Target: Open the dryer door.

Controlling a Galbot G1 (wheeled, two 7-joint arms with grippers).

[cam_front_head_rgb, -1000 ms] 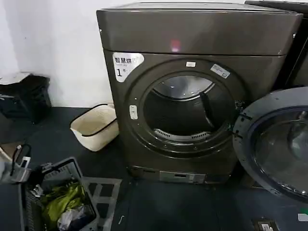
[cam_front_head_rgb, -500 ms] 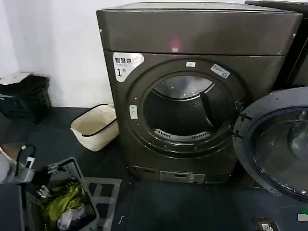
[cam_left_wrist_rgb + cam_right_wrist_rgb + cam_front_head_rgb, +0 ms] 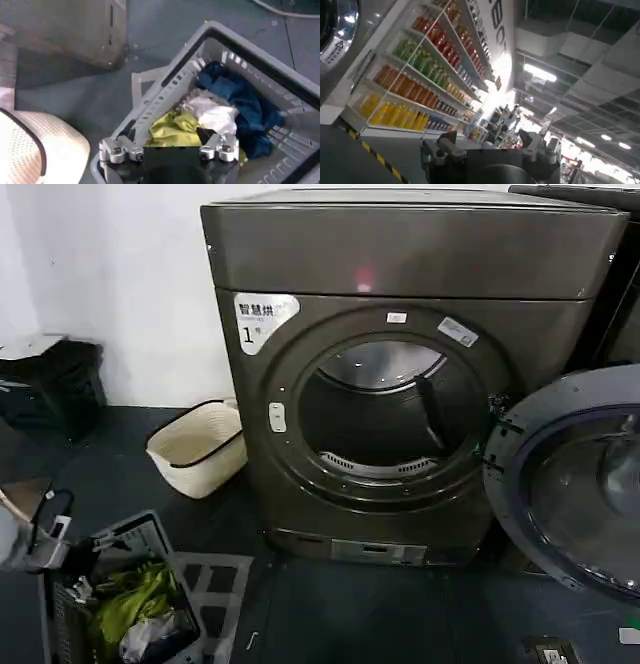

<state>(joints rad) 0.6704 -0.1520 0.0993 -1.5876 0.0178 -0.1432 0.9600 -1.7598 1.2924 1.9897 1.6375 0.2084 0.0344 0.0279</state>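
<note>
The dryer (image 3: 400, 254) is a dark bronze-grey front-loader with a white "1" sticker (image 3: 262, 317). The dryer door (image 3: 570, 484) stands wide open, swung out to the right on its hinge, dark inner side and glass facing me. The drum opening (image 3: 385, 419) is uncovered. My left gripper (image 3: 166, 131) is open, low at the left, hanging over clothes in a grey laundry basket (image 3: 210, 35), far from the door. My right gripper (image 3: 488, 136) is open and holds nothing; it faces away toward store shelves (image 3: 415, 75).
A cream woven basket (image 3: 195, 446) sits on the floor left of the dryer. The grey laundry basket (image 3: 150, 534) holds yellow, white and blue clothes. A black bag (image 3: 50, 384) stands by the wall. A neighbouring dark machine (image 3: 620, 314) is at the right.
My left wrist has shifted slightly over the grey basket. The dryer door has stayed open in the same place.
</note>
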